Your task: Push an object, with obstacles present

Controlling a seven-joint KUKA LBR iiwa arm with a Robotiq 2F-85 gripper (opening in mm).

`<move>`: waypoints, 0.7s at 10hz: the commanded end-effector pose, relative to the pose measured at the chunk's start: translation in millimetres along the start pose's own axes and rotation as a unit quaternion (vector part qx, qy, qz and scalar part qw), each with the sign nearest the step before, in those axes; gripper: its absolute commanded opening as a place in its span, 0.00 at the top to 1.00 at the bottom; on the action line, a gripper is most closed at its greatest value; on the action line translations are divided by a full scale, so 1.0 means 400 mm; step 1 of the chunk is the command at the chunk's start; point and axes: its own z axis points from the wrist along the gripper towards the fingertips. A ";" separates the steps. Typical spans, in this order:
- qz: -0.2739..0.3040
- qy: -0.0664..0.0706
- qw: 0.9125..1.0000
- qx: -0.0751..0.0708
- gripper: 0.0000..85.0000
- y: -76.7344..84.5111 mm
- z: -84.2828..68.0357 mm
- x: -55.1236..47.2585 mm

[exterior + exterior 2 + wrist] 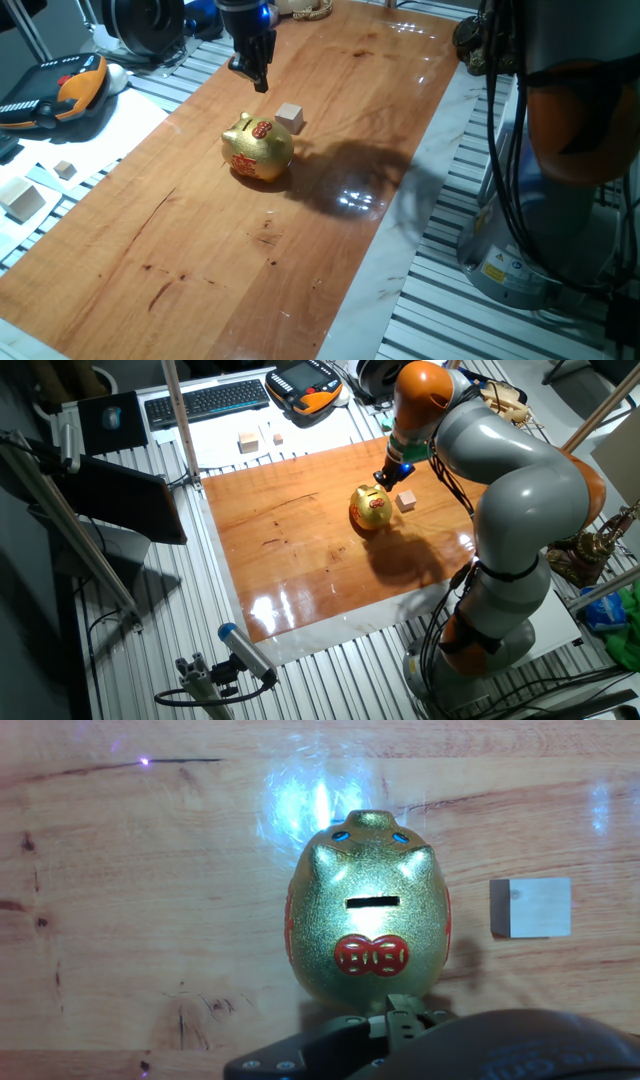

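**Workspace Status: Cube, Piggy Bank and Gripper**

1. Markings. The golden piggy bank (pixel 257 149) carried red ornamental emblems on its back and flank; the hand view showed a red double-coin motif (pixel 372 955) below the coin slot (pixel 372 903). No readable lettering could be resolved on it. A yellow label was visible on the robot base (pixel 497 270), its text too small to read.

2. Object orientation. The small wooden cube (pixel 290 118) rested flat on the wooden tabletop (pixel 200 260). Being a cube, it had no long axis; in the hand view its edges (pixel 532 907) ran square to the frame. The piggy bank stood upright, and its snout with two blue dots (pixel 371 827) pointed toward the top of the hand view.

3. Relative position. The cube lay just beside the piggy bank, apart from it, on its right side in the hand view. The gripper (pixel 262 80) hung above the tabletop, near the piggy bank and cube and touching neither. In the hand view, the gripper (pixel 404 1012) sat at the bank's tail end, with the cube off to the right.

4. End effector state. The fingers appeared close together and held nothing; the gripper was fully closed.

5. Surroundings. A larger wooden block (pixel 22 198) and a tiny cube (pixel 65 169) lay off the board on the white surface (pixel 100 140). A teach pendant (pixel 305 385) and a keyboard (pixel 208 401) lay beyond the board.
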 end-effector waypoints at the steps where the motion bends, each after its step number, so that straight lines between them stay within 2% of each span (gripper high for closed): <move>1: -0.001 0.000 1.000 0.000 1.00 0.000 0.000 0.000; 4: 0.001 0.000 1.000 0.000 1.00 0.000 0.000 0.000; 7: -0.013 -0.002 1.000 0.006 1.00 0.000 0.000 0.000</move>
